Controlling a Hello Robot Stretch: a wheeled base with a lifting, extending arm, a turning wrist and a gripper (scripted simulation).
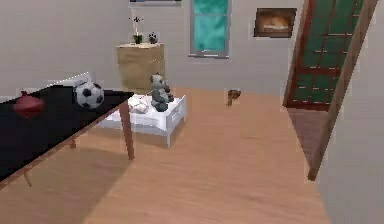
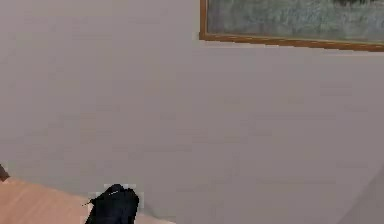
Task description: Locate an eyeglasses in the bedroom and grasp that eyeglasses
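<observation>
operator: report pincer status.

technician: arm side view, bottom edge, left of middle: the pincer (image 2: 112, 204) shows as a dark body. its far end cannot be made out, so it cannot be told whether it grips anything. behind it are a plain wall and a strip of wood floor (image 2: 40, 208). a wall picture (image 2: 290, 22) hangs at the top of that wall.

operator: position of the eyeglasses?

technician: cannot be told. surfaces in the forward view are as follows. a black counter (image 1: 50, 135) at the left carries a dark red vase (image 1: 29, 104) and a soccer ball (image 1: 89, 95), with the ball nearer the far end. past the counter's far corner stands a low white bed (image 1: 152, 120) with a grey plush toy (image 1: 160, 88) sitting on it and a pale item (image 1: 140, 104) just beside the toy. behind the bed, a wooden dresser (image 1: 140, 65) stands against the far wall. on top are a potted plant (image 1: 137, 30) and a small dark item (image 1: 153, 39), too small to name.

operator: remaining fixtures?

technician: on the far wall, a teal window (image 1: 211, 27) and a framed painting (image 1: 274, 22). at the right, a green door (image 1: 322, 55) in a red frame. a small brown object (image 1: 234, 96) lies on the floor near the far wall, too small to identify.
</observation>
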